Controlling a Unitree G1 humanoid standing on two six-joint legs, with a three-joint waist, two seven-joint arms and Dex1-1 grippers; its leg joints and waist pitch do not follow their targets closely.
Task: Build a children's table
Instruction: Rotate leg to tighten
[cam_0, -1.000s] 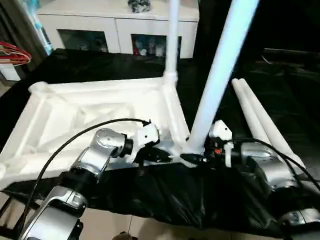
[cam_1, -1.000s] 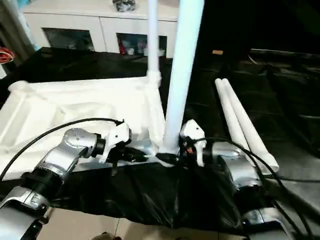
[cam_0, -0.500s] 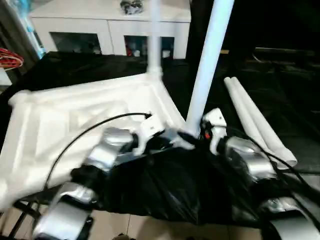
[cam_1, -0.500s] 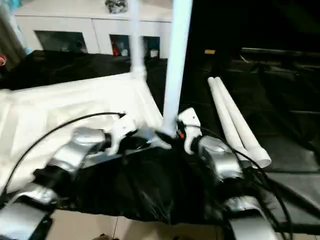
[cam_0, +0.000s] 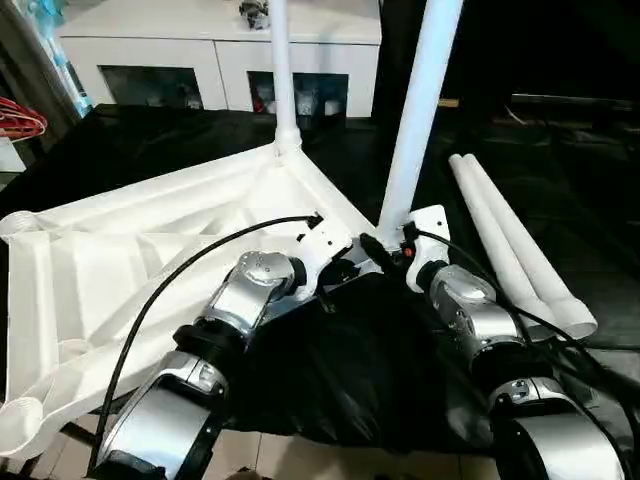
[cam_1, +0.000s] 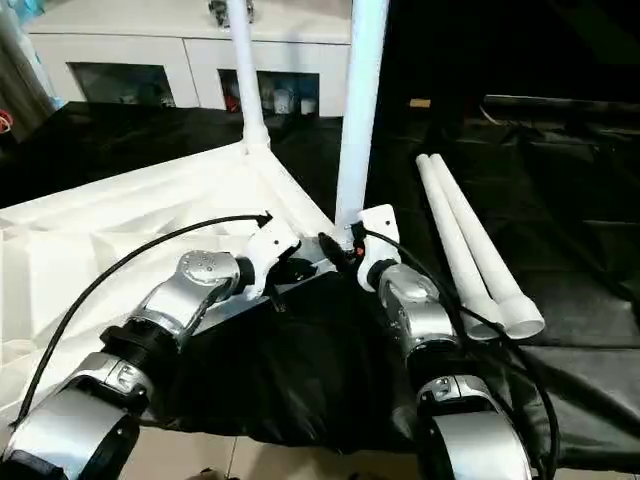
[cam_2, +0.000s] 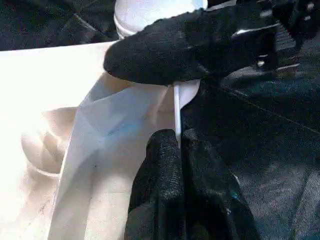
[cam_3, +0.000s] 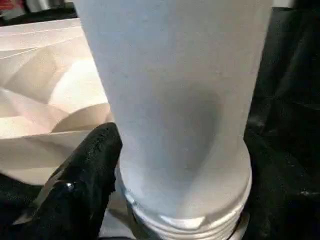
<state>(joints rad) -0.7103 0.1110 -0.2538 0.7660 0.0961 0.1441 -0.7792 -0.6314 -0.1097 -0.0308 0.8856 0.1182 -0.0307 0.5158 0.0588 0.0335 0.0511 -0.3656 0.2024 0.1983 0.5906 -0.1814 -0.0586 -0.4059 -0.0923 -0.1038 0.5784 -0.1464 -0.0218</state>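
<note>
Right gripper (cam_0: 385, 247): fingers stand on either side of the base of the near leg (cam_0: 412, 130), just above its threaded collar, where it meets the near corner socket of the table top. Whether the pads press the tube cannot be told. One black finger (cam_3: 75, 185) lies against the tube's side in the right wrist view.

Left gripper (cam_0: 340, 272): closed tight, its two fingers (cam_2: 170, 185) pinching the thin edge rib of the table top (cam_0: 150, 250) at the same corner, apparently steadying it.

Table top lies upside down on the black-covered tabletop (cam_0: 560, 170), ribbed underside up. A second leg (cam_0: 281, 75) stands upright in the far corner socket. Two loose legs (cam_0: 515, 245) lie side by side on the cover to the right. A white cabinet (cam_0: 220, 50) stands behind.

Judgement: the second leg is being seated; half the legs are fitted. Next move calls for confirming this leg is fully home, releasing it, then fetching a loose leg for a free socket.
</note>
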